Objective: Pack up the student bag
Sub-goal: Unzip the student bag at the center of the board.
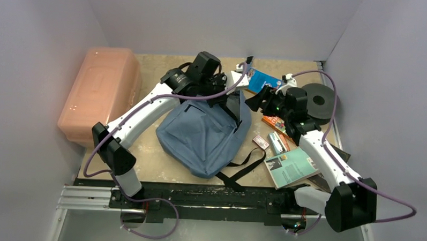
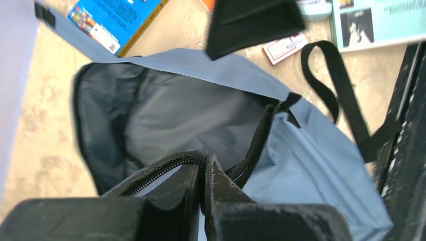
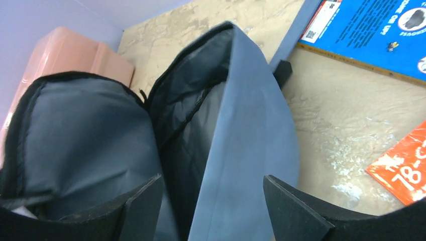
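Pinching the student bag (image 2: 311,165), left jaws closed; right jaws wide.

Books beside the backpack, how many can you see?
3: a blue book at the back, an orange book partly under the right arm, a teal booklet nearest the arm bases. More may hide under that arm.

You have a mottled tan tabletop (image 1: 151,162) carrying a salmon-pink hard plastic box (image 1: 99,95) at the upper left and a soft blue-grey fabric backpack (image 1: 200,137) at centre. A bright blue booklet (image 1: 263,80) lies above the backpack, a black round disc (image 1: 320,101) at the upper right, and a pale teal book (image 1: 290,167) at the lower right.
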You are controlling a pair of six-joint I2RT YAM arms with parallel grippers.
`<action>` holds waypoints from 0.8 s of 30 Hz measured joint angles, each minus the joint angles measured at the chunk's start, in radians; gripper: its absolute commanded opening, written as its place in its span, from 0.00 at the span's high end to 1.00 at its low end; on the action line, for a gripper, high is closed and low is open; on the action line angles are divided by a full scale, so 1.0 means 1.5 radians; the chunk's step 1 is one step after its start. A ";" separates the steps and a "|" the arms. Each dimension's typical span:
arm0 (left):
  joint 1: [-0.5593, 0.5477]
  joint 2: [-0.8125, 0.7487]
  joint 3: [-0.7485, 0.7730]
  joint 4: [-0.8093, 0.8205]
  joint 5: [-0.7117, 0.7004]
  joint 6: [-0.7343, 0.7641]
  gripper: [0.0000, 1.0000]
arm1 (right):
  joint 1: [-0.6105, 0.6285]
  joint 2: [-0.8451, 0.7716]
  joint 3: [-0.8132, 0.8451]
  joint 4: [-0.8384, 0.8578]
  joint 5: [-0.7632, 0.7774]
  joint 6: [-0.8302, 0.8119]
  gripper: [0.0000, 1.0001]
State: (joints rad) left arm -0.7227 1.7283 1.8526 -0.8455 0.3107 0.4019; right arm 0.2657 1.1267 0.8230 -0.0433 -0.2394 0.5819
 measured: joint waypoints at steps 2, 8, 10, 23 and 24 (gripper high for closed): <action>-0.008 -0.014 -0.011 -0.011 0.000 0.062 1.00 | -0.003 0.041 0.014 0.015 -0.018 0.004 0.27; -0.003 -0.034 -0.020 -0.011 0.002 0.149 1.00 | 0.063 0.073 -0.129 0.162 -0.041 0.097 0.28; -0.003 -0.031 -0.019 -0.001 0.011 0.144 1.00 | 0.150 0.073 -0.199 0.240 -0.005 0.139 0.28; -0.007 0.171 0.163 0.016 0.099 -0.021 1.00 | 0.386 0.366 -0.254 0.777 0.189 0.309 0.33; -0.007 0.160 0.141 0.032 0.101 -0.020 1.00 | 0.387 0.356 -0.257 0.772 0.196 0.307 0.30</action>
State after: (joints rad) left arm -0.7334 1.9690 2.0647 -0.7979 0.4629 0.3714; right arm 0.8463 1.6600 0.4381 1.1152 0.0544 1.0431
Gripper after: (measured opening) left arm 0.028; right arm 0.646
